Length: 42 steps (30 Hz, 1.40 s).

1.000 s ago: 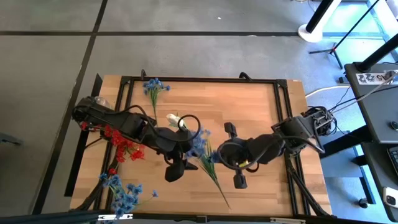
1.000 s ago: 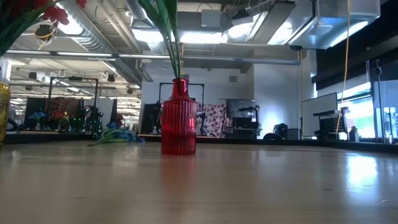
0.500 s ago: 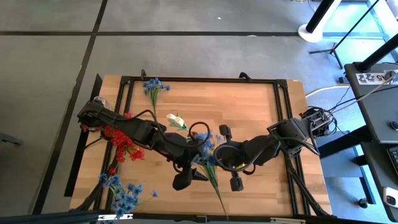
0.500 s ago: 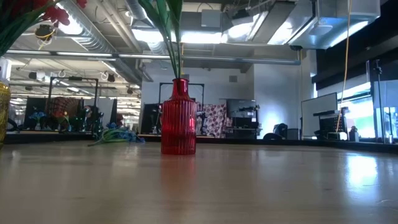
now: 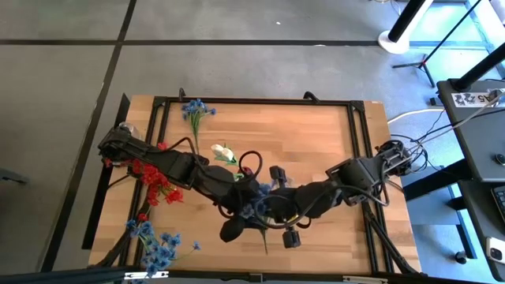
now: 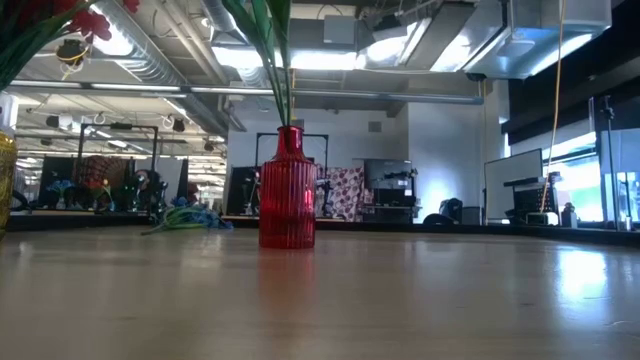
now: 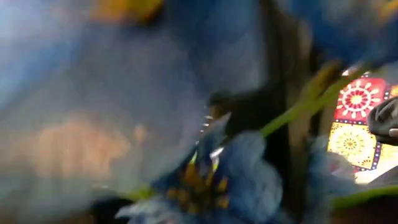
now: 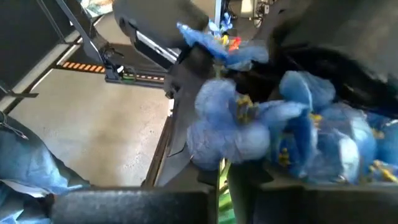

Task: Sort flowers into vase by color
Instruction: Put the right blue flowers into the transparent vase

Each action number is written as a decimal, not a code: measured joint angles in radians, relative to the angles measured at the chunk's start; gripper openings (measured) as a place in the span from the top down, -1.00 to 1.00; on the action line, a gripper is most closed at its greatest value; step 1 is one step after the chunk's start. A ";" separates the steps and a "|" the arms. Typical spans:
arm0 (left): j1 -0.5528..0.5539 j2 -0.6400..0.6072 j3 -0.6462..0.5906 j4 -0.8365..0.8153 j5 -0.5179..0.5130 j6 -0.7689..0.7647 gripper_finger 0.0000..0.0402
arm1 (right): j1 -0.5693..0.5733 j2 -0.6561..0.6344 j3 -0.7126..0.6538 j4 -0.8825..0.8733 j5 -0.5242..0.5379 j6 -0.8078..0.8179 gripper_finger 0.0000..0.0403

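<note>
Worktop [image 5: 316, 134]: wood, dark frame round it. My two arms meet near the middle of the front edge, over a blue sprig [image 5: 260, 207]. Red vase [image 6: 287, 190] w/ green stems shows only in the low view; can't place it from above.

Other flowers: red bunch [image 5: 156, 183] by the left edge, blue bunch [image 5: 155, 243] at front-left corner, another blue sprig [image 5: 196, 110] near the back edge, white one [image 5: 223, 151] just behind my left arm.

My left pincer [image 5: 235, 229] and right pincer [image 5: 280, 197] are both at the blue sprig, one on each side, about equally near. Its blooms sit between them; the stem runs from the blooms toward the front edge, slightly rightward. Right wrist view: blue blooms [image 8: 249, 124] right up against my fingers. Left wrist view: blooms [image 7: 211, 180] fill it.

Can't tell how wide the left pincer stands; the right is nearly shut and has the stem. My guess: a handover is underway.
</note>
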 joint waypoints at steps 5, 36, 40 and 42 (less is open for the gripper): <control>-0.006 0.000 0.000 -0.028 -0.030 0.017 0.21 | 0.000 -0.001 0.000 0.001 0.034 0.000 0.89; -0.255 -0.015 0.330 -0.472 -0.210 0.247 0.98 | 0.205 -0.145 0.029 0.137 0.567 -0.073 -0.47; -0.339 -0.016 0.454 -0.485 -0.221 0.175 0.98 | 0.232 -0.140 0.029 0.105 0.637 -0.026 -0.47; -0.391 -0.016 0.503 -0.489 -0.224 0.153 0.98 | 0.232 -0.140 0.024 0.087 0.647 0.019 -0.47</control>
